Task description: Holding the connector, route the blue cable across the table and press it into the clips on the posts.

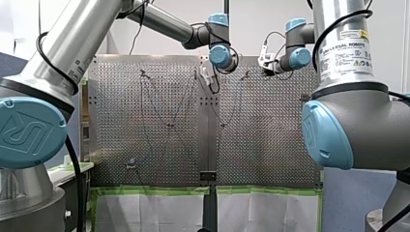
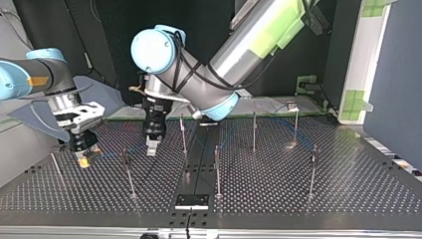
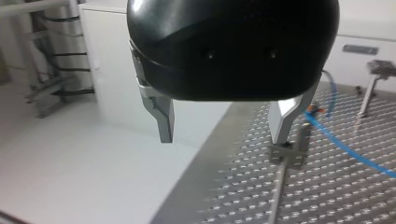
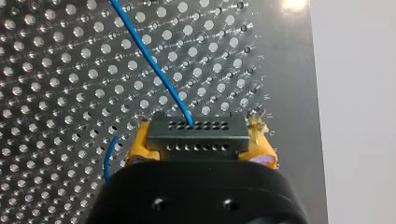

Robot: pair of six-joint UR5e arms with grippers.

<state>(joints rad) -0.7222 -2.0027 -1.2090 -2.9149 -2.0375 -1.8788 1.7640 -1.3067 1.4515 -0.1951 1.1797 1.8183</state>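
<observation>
Right wrist view: connector (image 4: 196, 136) between right gripper's (image 4: 201, 143) yellow pads (image 4: 139, 145)

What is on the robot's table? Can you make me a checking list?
Surface: perforated metal table, holes all over.
Job's things: grey block connector; thin metal posts with clips, upright.
Clutter: nothing seen.
End effectors: my right end effector, yellow pads, shut on the connector; my left end effector, metal fingers, open, empty.
Cables: thin blue cable leaves the connector.
Surroundings: green tape along the table edge.
</observation>
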